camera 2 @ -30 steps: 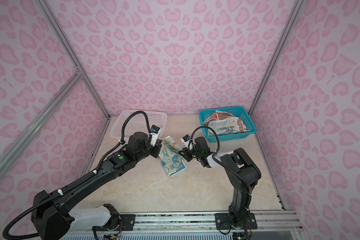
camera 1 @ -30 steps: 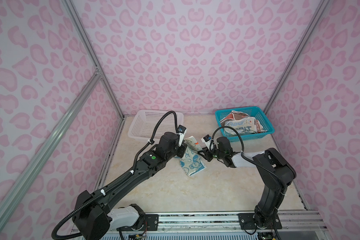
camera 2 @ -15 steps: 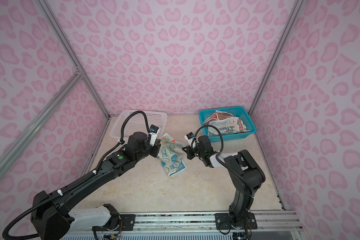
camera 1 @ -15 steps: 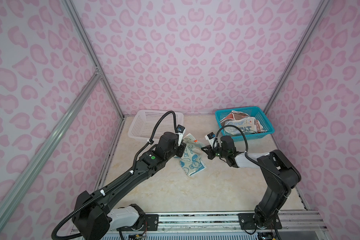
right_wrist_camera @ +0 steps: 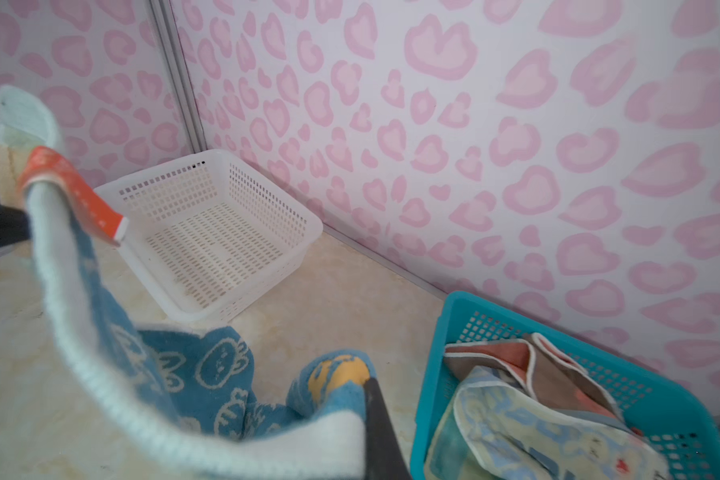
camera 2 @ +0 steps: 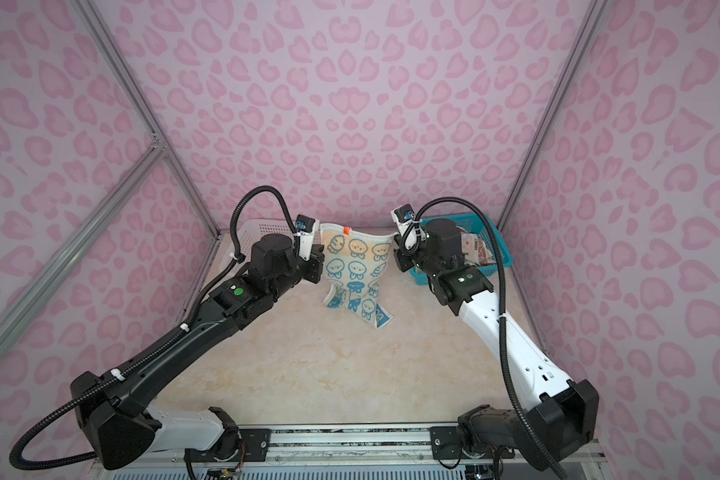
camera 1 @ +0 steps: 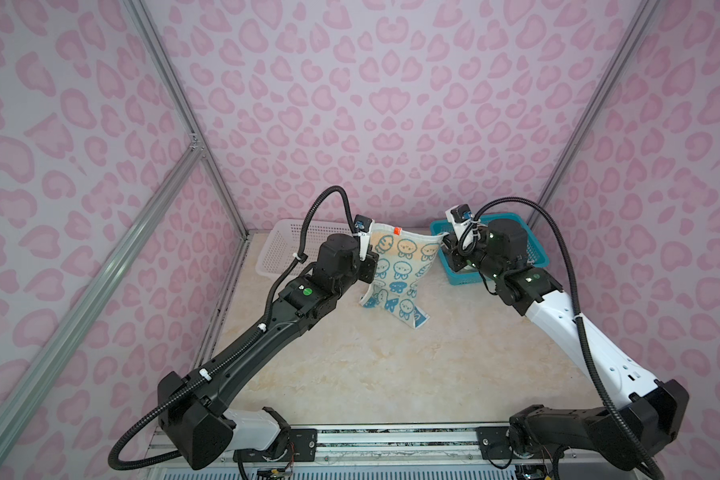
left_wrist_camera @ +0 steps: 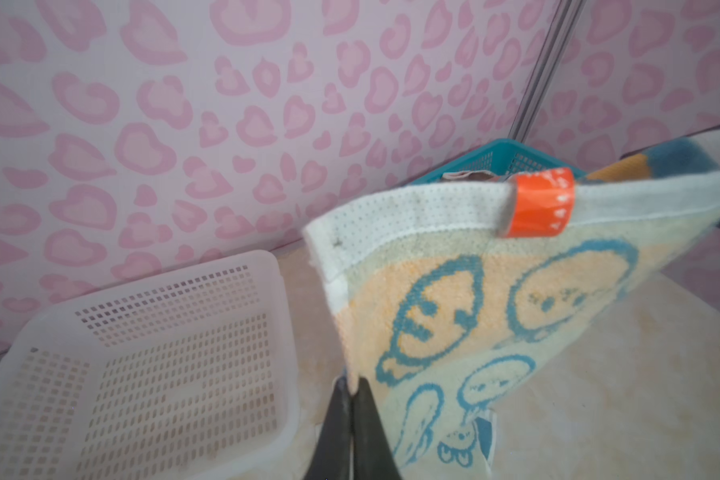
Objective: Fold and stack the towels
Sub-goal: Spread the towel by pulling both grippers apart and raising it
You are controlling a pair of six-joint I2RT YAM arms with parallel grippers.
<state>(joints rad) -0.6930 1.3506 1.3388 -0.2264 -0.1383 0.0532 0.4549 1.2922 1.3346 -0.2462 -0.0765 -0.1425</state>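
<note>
You had the left gripper point(left_wrist_camera: 352, 392) and right gripper point(camera 1: 447, 243) clamped on the blue-and-cream rabbit-print terry towel point(camera 1: 400, 266), stretched between them.

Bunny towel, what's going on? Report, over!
Both shut: left claw, right claw, pinching opposite sides near the top. The rabbit towel hangs spread between them. Nothing blocking.
</note>
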